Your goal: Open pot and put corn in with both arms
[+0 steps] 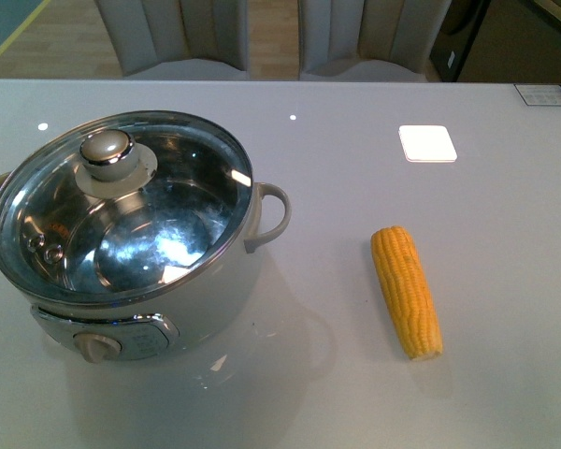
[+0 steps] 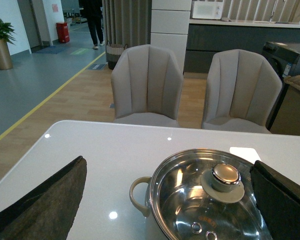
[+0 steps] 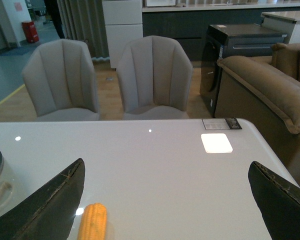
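The left gripper [image 2: 169,164] has its dark fingers [image 2: 50,200] closest to the lens in the left wrist view. They are spread wide with nothing between them. Ahead of and below that gripper stands the pot [image 1: 206,290]. Its glass lid [image 1: 122,210] is seated all round the steel rim. The lid knob [image 2: 226,175] lies within the span of the open fingers, nearer one finger than the other and not touched by either. Through the glass the inner bowl looks bare. One loop handle [image 2: 138,194] shows just below the gripper's midline.

Further right, the corn [image 1: 407,290] lies flat on the table [image 1: 355,393], well apart from the pot and on the right gripper's side. The right gripper [image 3: 166,164] is also wide open and holds nothing. The cob [image 3: 92,222] sits beneath it, close to one finger [image 3: 45,205] but clear of it. Neither arm shows in the front view, so both grippers appear to hang back above the table's near edge.

By my reading, no step of the task is done: the lid is still on and the corn is untouched. What remains is everything. The left gripper has to come down and close on the lid knob, then lift the lid clear. The right gripper has to take the cob, carry it across to the pot and set it in the open bowl.
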Motion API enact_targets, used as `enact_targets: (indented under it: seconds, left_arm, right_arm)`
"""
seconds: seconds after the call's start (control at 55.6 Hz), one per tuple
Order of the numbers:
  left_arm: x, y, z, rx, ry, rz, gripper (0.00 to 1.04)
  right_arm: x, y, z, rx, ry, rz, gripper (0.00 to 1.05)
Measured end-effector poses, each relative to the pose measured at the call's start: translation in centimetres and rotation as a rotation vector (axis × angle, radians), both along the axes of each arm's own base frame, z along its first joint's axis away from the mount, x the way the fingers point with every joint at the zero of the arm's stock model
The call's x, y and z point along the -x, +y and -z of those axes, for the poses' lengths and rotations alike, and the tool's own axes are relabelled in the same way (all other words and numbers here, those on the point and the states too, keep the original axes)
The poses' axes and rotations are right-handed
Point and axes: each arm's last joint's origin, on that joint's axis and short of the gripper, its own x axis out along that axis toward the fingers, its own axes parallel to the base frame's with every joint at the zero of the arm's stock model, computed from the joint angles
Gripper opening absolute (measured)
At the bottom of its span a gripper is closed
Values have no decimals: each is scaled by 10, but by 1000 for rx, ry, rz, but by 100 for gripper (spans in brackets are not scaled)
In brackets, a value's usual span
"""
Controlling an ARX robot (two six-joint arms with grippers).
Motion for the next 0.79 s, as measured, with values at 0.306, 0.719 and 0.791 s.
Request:
enact_targets:
  seconds: [0.306,0.719,0.791]
  left_arm:
    - [0,0,0,0,0,0,98]
    - [0,0,0,0,0,0,98]
    - [0,0,1,12,70,20,98]
  right_arm:
    - [0,0,0,0,0,0,96]
    - [0,0,0,0,0,0,96]
    - [0,0,0,0,0,0,96]
